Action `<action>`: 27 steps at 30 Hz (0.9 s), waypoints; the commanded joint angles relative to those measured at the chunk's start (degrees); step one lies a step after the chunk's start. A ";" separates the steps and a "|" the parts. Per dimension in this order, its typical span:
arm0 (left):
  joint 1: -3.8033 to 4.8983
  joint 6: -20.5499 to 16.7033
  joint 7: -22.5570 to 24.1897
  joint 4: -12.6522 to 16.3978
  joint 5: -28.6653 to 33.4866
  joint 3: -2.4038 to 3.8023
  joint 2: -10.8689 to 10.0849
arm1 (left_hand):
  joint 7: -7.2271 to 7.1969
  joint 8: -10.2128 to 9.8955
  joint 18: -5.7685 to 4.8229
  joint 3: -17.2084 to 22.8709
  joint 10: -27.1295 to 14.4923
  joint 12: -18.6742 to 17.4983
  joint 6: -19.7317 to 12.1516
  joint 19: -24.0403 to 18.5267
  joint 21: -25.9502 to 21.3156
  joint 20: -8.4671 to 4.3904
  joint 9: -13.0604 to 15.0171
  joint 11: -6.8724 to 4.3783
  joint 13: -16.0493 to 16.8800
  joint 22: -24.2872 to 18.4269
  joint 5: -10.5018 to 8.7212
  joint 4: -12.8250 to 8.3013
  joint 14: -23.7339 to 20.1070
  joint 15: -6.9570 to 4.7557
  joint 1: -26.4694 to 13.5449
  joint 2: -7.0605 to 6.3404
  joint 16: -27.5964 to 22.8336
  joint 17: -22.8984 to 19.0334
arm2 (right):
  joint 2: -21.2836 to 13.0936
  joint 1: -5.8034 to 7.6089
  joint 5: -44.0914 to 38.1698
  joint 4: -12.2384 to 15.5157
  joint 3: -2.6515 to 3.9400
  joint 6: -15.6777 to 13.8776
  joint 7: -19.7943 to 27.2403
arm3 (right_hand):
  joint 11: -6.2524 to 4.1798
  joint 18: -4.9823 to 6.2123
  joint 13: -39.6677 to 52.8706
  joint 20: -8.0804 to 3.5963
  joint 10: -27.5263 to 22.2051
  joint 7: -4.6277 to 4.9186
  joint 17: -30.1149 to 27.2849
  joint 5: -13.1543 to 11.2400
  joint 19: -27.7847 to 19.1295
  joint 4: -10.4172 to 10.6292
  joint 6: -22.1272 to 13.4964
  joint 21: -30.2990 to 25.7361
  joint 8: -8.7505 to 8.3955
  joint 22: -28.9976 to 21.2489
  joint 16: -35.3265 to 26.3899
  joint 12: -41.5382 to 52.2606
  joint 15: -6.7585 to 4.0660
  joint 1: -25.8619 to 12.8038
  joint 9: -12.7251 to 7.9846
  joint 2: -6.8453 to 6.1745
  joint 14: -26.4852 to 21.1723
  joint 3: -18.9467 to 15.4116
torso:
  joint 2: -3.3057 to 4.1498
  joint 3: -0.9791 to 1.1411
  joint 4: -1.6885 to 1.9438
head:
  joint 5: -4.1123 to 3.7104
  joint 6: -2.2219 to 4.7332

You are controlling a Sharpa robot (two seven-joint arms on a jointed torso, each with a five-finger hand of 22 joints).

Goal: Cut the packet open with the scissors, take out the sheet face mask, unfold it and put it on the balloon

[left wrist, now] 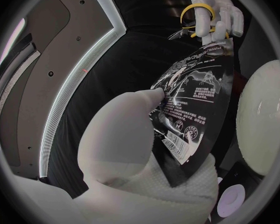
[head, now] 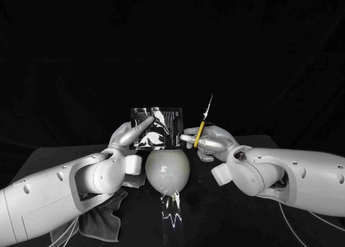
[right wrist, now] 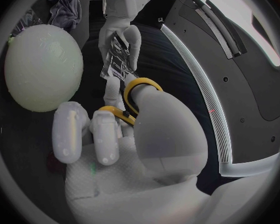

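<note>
The left hand holds the packet up off the bench, pinching its left edge between thumb and fingers, one finger laid slantwise across the printed face. The right hand is curled around the scissors, fingers threaded through the yellow loops; in the right wrist view the thumb fills one loop and the other fingers fold beside the second. The blades show as one thin line, so I cannot tell whether they are parted. The packet hangs upright, dark with white print, its face toward the robot and its long axis roughly horizontal, with its top and right edges free of the fingers. The scissors stand just beside that right edge, long axis near vertical, tips pointing up and leaning slightly away from the packet. Whether blade and packet touch cannot be told. Directly under the packet the white balloon lies on the bench between the two arms, its long axis running toward and away from the robot, narrower end nearest the robot. Dark bench surface shows between the balloon and the right arm. A grey cloth lies crumpled under the left arm, near the balloon's left side.
</note>
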 commanded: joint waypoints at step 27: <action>0.08 3.06 -1.42 0.94 -10.12 0.07 0.43 | 0.18 0.08 0.25 0.19 0.28 -0.37 -0.35 -0.65 0.26 0.13 0.11 -0.03 -0.02 0.12 0.21 -0.37 0.13 0.25 -0.34 0.57 -0.62 0.10 | 1.52 0.55 -1.67 0.68 0.32 1.33 -1.27 | -1.48 -0.44 -0.56 0.11 14.21 1.54 8.53 -0.07 -0.06 1.99 1.47 -0.57 6.97 8.17 0.38 38.96 -0.64 0.85 3.87 5.80 4.56 -2.81 | -0.08 -0.01 0.03 | -0.51 -0.23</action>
